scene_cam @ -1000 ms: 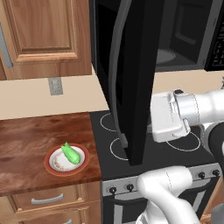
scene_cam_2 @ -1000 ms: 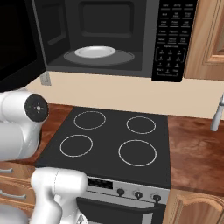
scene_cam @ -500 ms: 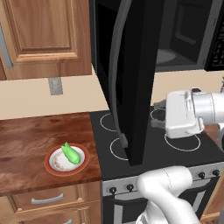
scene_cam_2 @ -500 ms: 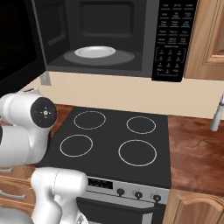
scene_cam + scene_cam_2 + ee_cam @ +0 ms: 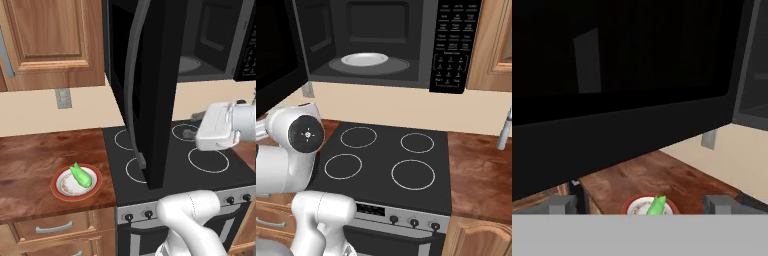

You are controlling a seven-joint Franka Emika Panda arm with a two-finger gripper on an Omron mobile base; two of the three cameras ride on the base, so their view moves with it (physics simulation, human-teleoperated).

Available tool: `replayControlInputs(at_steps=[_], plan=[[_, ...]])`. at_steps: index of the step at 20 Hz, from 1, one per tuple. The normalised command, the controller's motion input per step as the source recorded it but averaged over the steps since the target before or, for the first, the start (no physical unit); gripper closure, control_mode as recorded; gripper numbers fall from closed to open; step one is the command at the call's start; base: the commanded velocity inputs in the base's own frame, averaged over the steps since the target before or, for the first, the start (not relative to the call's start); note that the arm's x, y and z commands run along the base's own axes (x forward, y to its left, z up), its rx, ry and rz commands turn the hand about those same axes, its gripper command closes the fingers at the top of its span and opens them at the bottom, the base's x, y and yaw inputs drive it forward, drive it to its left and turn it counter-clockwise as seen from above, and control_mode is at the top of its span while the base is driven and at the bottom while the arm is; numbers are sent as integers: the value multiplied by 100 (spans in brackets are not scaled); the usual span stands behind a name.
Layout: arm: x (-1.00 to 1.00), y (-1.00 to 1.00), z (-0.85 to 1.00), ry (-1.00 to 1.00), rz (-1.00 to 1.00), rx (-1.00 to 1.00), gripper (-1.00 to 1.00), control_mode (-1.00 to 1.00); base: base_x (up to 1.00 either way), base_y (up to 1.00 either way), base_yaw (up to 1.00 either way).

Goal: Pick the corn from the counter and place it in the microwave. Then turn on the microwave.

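The green corn (image 5: 80,174) lies on a white red-rimmed plate (image 5: 64,186) on the reddish-brown counter (image 5: 35,160), left of the stove. The black microwave (image 5: 381,35) hangs above the stove with its door (image 5: 157,90) swung wide open and a glass turntable (image 5: 365,60) inside. My gripper (image 5: 191,126) hovers over the stovetop, right of the open door, pointing left toward it. In the hand view, the gripper (image 5: 640,204) is open, with the corn (image 5: 658,205) far off beyond its fingertips (image 5: 562,204). The door's dark panel spans the upper part of that view.
The black stovetop (image 5: 386,160) with white ring burners lies under the microwave. The open door stands between my hand and the plate. A wooden cabinet (image 5: 50,40) hangs above the counter, with a wall outlet (image 5: 63,98) below it. The button panel (image 5: 453,45) is on the microwave's right.
My hand has drawn back to the right, away from the open microwave door, with its fingers still wide. The corn, plate and door have not moved.
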Motion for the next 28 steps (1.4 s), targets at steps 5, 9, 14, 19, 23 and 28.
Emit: replayControlInputs(at_steps=[5, 9, 14, 19, 23, 28], plan=[[35, -18, -5, 3, -22, -6, -100, -100, 0, 0, 0], [35, -19, -13, 3, -21, -9, -100, -100, 0, 0, 0], [34, -19, -15, 4, -17, -9, -100, -100, 0, 0, 0], [40, -20, -22, 9, -13, -10, -100, -100, 0, 0, 0], [43, -19, -26, 12, -12, -12, -100, -100, 0, 0, 0], [38, -17, -28, 11, -11, -11, -100, -100, 0, 0, 0]])
